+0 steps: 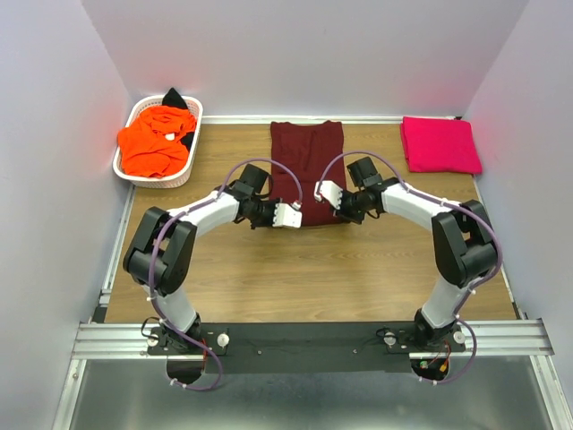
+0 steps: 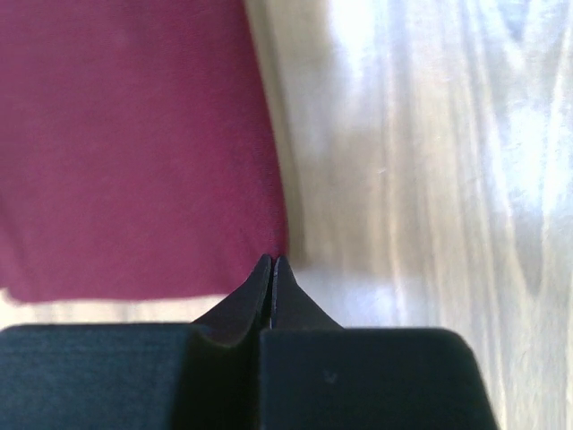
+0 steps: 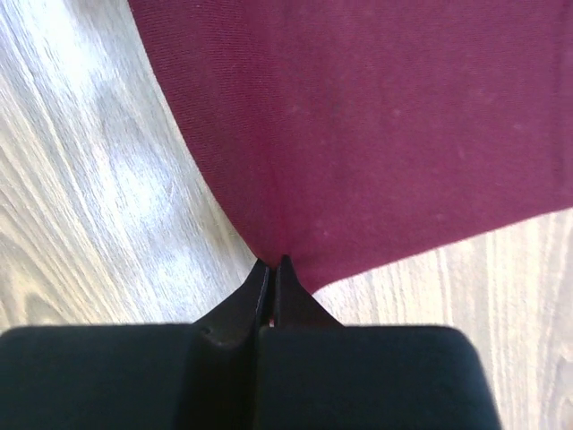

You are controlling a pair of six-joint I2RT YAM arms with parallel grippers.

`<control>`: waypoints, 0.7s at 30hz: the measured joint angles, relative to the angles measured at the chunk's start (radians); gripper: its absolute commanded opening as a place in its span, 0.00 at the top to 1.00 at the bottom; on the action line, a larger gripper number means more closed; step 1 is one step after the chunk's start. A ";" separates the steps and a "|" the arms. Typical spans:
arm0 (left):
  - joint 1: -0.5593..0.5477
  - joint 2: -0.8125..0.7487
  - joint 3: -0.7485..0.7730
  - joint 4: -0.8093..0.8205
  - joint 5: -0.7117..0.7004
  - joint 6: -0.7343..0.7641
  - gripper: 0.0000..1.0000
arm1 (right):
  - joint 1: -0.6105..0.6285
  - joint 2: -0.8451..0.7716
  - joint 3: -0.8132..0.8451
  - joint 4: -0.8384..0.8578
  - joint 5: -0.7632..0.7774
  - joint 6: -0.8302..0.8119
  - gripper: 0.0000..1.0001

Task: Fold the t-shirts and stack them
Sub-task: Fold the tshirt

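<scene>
Left gripper (image 2: 273, 260) is pinched shut on one near corner of the maroon shirt (image 1: 306, 148), and the right gripper (image 3: 273, 262) is clamped on the other. That shirt lies mid-back on the table (image 1: 269, 278). Pink shirt (image 1: 439, 143) sits folded far right. Orange shirt (image 1: 152, 148) fills the basket (image 1: 191, 161) far left.
</scene>
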 measured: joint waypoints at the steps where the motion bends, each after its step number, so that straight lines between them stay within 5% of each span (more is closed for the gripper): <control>1: 0.006 -0.007 0.010 -0.007 0.002 -0.003 1.00 | 0.000 -0.005 0.003 -0.001 0.000 0.002 0.99; 10: 0.029 -0.100 0.072 -0.099 0.021 -0.015 1.00 | 0.000 -0.051 0.059 -0.060 0.000 0.033 0.99; 21: 0.016 -0.369 0.061 -0.270 0.106 -0.053 1.00 | 0.002 -0.306 0.079 -0.314 -0.097 0.041 0.99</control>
